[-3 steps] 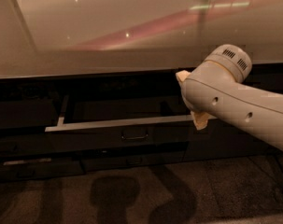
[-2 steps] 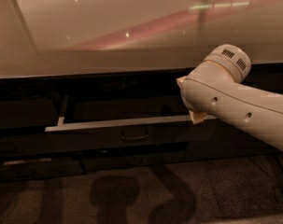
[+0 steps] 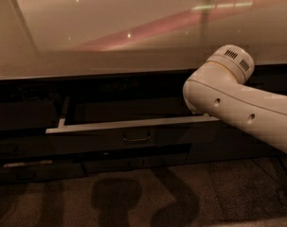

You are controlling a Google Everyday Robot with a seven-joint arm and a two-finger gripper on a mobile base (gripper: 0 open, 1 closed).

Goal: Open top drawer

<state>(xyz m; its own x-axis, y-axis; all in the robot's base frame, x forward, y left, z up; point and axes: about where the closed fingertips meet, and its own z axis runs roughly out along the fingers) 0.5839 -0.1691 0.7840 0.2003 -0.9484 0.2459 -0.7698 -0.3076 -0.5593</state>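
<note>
The gripper is out of sight, tucked behind the white arm [image 3: 237, 103] at the right end of the top drawer [image 3: 110, 138], so whether it is holding anything cannot be told. A second ago a pale part of it showed against that right end of the drawer's top edge; now the arm covers it, which suggests it is closing.

The top drawer itself has not moved in that time. It stands partly pulled out from under the table [image 3: 110, 41], its pale top edge forming a bright line. A light rail [image 3: 64, 112] runs back into the cabinet at the drawer's left end. The small loop handle [image 3: 136, 137] sits in the middle of the drawer front, untouched and well left of the arm.

With the drawer already out and holding its place, the opening looks largely done. Whether one more pull is meant I cannot judge.
</note>
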